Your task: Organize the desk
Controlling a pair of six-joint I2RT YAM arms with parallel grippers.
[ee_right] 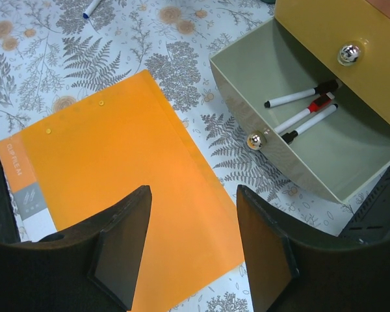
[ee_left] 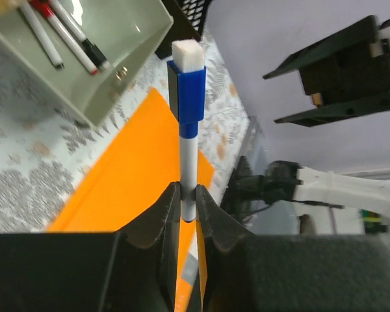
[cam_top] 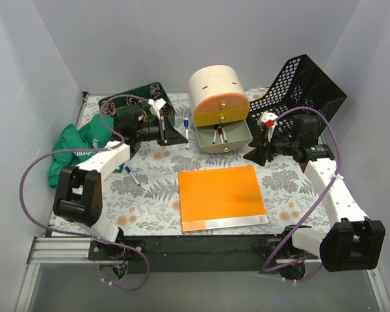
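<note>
Right now my left pincer (ee_left: 188,203) is clamped on the blue-capped marker (ee_left: 187,123), held above the desk (cam_top: 149,195) near the open drawer (cam_top: 225,147). I should carry it over the drawer's rim, lower it beside the pens (ee_right: 292,97) lying inside, then let go. My right pincer (ee_right: 194,208) hangs apart over the orange folder (ee_right: 117,182).

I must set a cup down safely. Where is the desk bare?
Front-left is bare desk, between the left arm and the orange folder; a loose blue marker lies at its back. A narrower strip lies right of the folder. The rear is crowded: drawer unit, mesh tray.
</note>
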